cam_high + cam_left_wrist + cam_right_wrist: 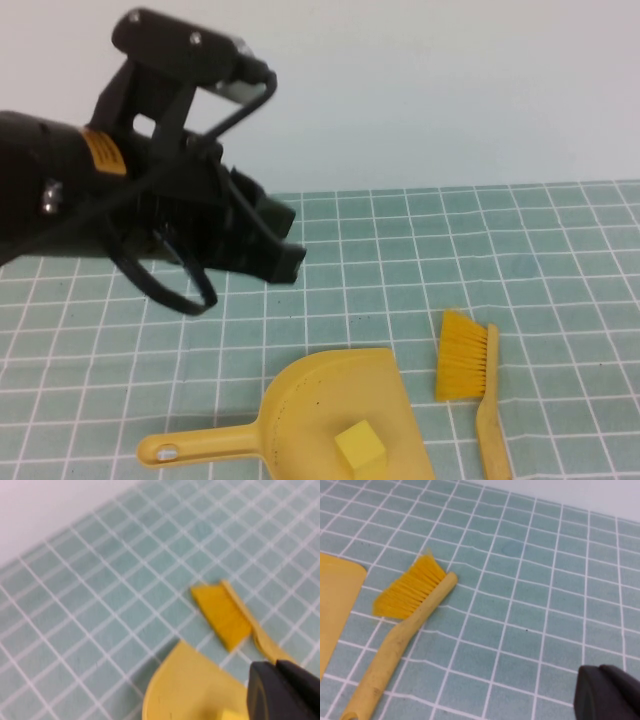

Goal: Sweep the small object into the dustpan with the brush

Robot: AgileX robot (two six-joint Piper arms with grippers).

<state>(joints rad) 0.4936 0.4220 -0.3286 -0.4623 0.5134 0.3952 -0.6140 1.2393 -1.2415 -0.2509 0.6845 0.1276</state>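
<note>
The small object, a yellow cube [361, 445], sits inside the yellow dustpan [320, 390], which lies at the near middle of the table with its handle pointing left. The yellow brush [470, 365] lies flat on the mat just right of the dustpan, bristles away from me, held by nothing. My left gripper [290, 262] hangs shut and empty above the mat, up and left of the dustpan. The left wrist view shows that gripper [275, 667] over the dustpan [190, 685], cube [232, 715] and brush [225, 612]. My right gripper [600, 670] is shut and empty, off to the side of the brush [405, 610] and dustpan [335, 600].
A green mat with a white grid [500, 250] covers the table up to a pale wall behind. The left arm's black body [60, 190] fills the upper left of the high view.
</note>
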